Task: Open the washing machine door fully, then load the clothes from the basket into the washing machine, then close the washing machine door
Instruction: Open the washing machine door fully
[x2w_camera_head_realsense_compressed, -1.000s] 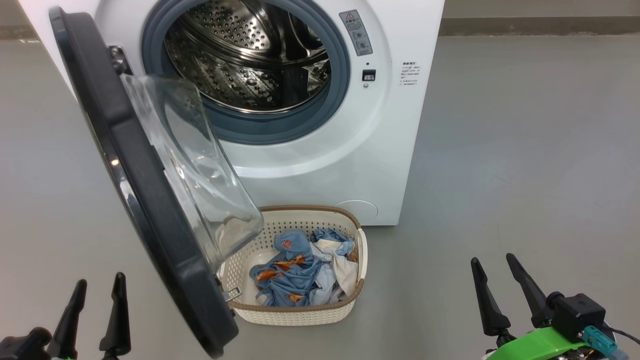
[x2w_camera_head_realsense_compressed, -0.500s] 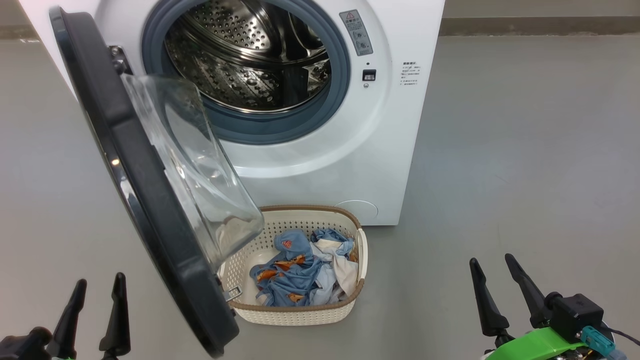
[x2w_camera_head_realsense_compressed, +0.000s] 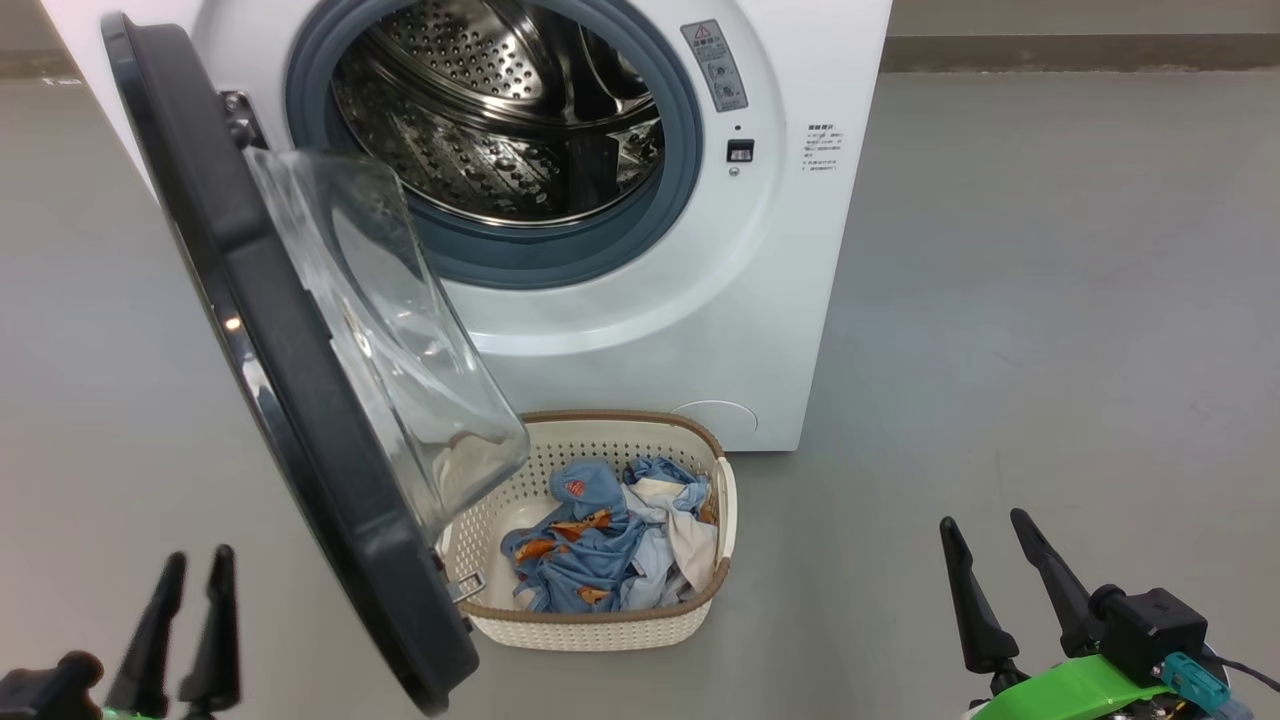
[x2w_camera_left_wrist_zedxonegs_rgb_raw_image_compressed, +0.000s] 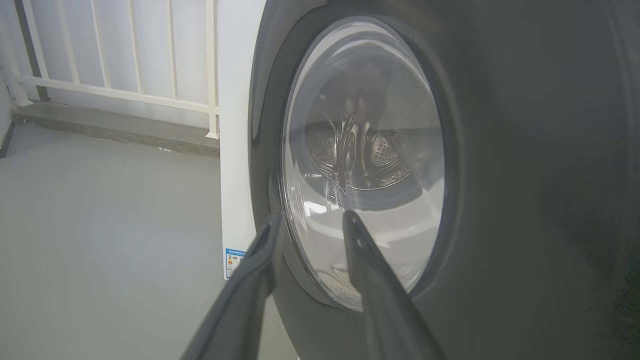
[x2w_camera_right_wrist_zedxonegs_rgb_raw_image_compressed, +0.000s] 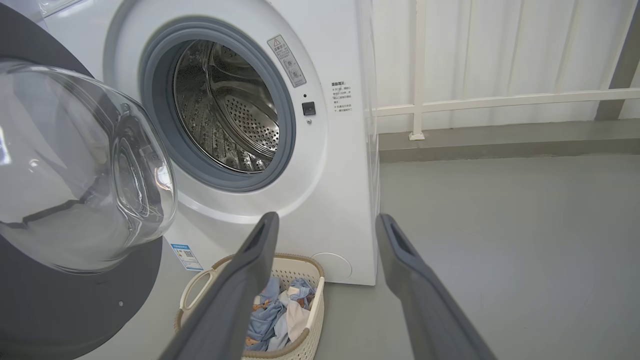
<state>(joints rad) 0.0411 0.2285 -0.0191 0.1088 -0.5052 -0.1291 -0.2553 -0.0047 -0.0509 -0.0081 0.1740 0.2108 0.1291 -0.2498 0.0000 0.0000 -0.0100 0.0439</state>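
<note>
Now the left pincer (x2w_camera_head_realsense_compressed: 200, 553), still spread but narrower than before, stirs left of the door (x2w_camera_head_realsense_compressed: 300, 420), likely to swing it wider; the door overhangs the basket (x2w_camera_head_realsense_compressed: 620, 416) of clothes (x2w_camera_head_realsense_compressed: 585, 555). The right pincer (x2w_camera_head_realsense_compressed: 982, 517) idles spread.

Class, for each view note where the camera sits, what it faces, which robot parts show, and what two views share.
Head view: on the head, looking forward and down at the white washing machine, its round glossy black door and cream perforated basket; left tool, right tool.
Left wrist view: on that wrist, facing the door's outer face; left tool shows.
Right wrist view: on that wrist, facing the steel drum; right tool shows.
Shared by head and right wrist: light blue clothes in the basket.
</note>
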